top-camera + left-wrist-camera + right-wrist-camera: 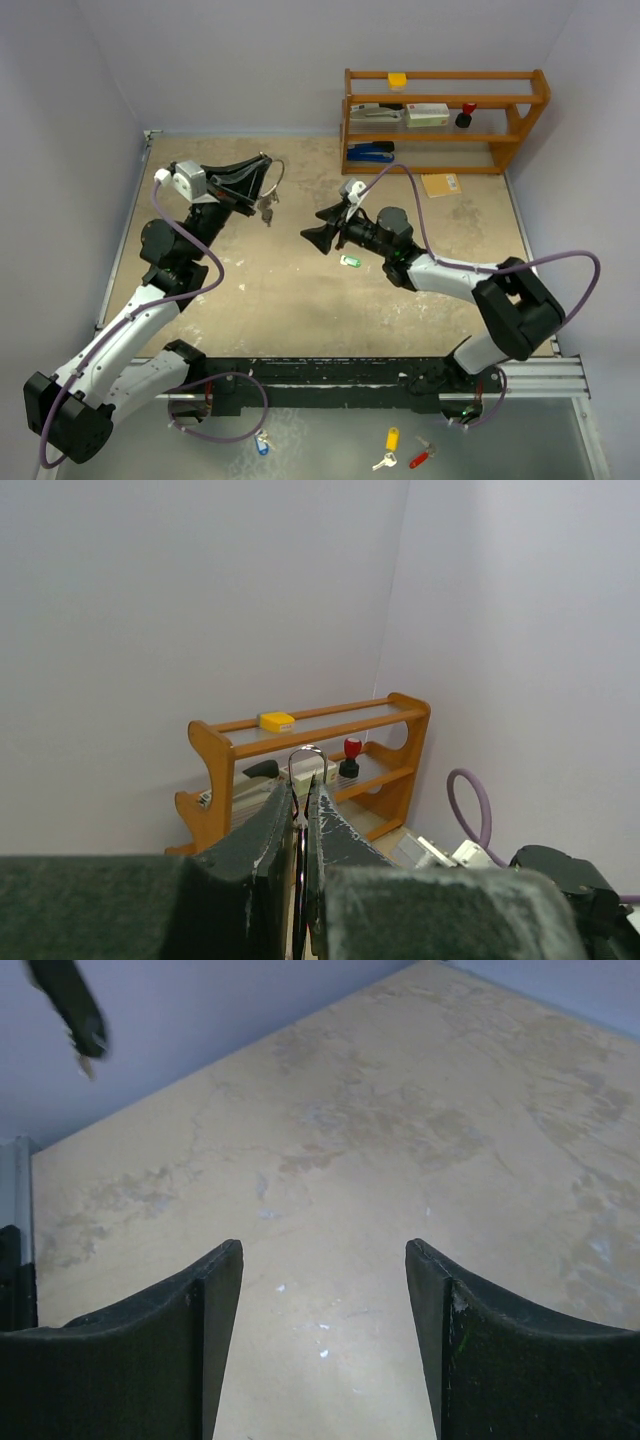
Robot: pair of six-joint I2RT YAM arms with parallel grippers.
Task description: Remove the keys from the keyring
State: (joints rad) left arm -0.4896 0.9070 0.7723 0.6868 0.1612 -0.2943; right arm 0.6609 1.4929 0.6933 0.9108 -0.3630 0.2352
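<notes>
Silver keyring (307, 748), pinched in the closed left end effector (303, 792), hangs its keys (265, 210) downward. They lie leftward of the right end effector (315, 232), which gapes empty nearby.

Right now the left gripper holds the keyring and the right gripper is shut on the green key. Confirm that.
The right wrist view shows the right gripper open and empty; the green key lies on the table. The left gripper does hold the keyring.

Keyring (306, 747) aloft with keys (266, 210); green key (350, 261) apart.
</notes>
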